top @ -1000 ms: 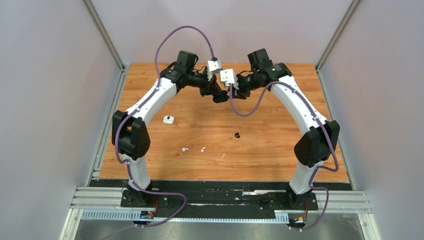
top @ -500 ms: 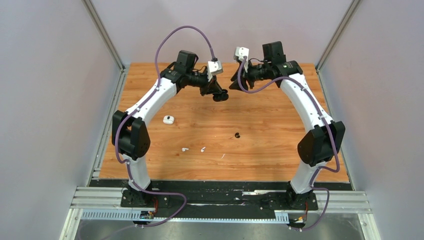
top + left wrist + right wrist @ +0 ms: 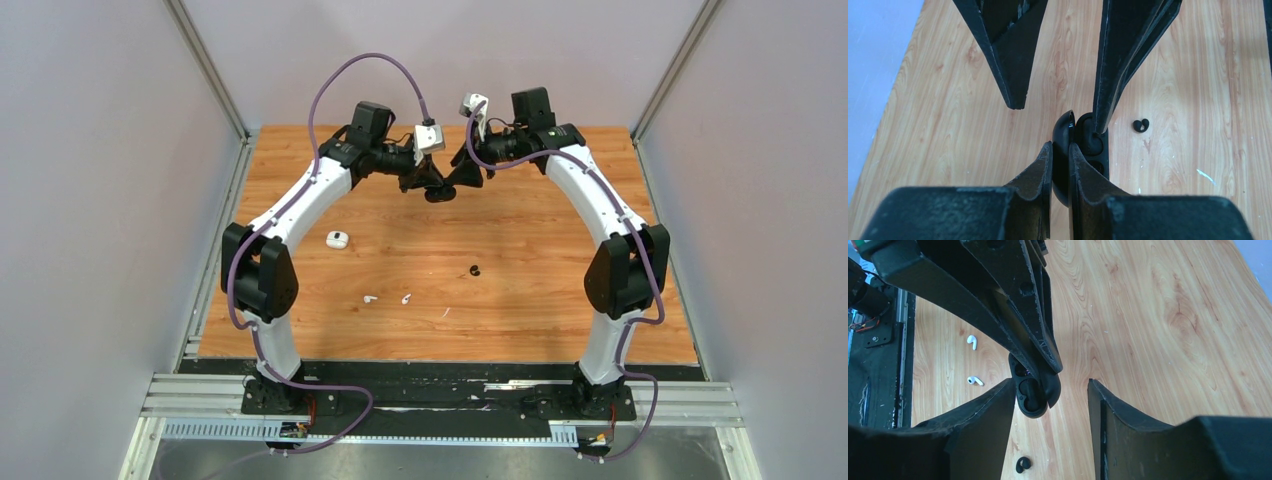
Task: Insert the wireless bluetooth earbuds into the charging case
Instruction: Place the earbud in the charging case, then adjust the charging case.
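My left gripper [image 3: 1060, 147] pinches the open black charging case [image 3: 1092, 142] aloft by its lid, my right gripper [image 3: 1051, 384] gapes empty around it, and the earbuds [image 3: 975, 380] lie on the table [image 3: 540, 250] below; that lid-only hold may slip.

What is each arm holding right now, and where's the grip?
Left gripper pinches the black charging case by its domed lid half. Right gripper holds nothing, jaws open around it.

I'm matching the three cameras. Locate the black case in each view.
Top external: black case, far centre, where the arms meet.
Left wrist: centre, slightly below the middle.
Right wrist: left of centre, lower half, lid open.
Shared landmark: small black curl on the table, in all three.
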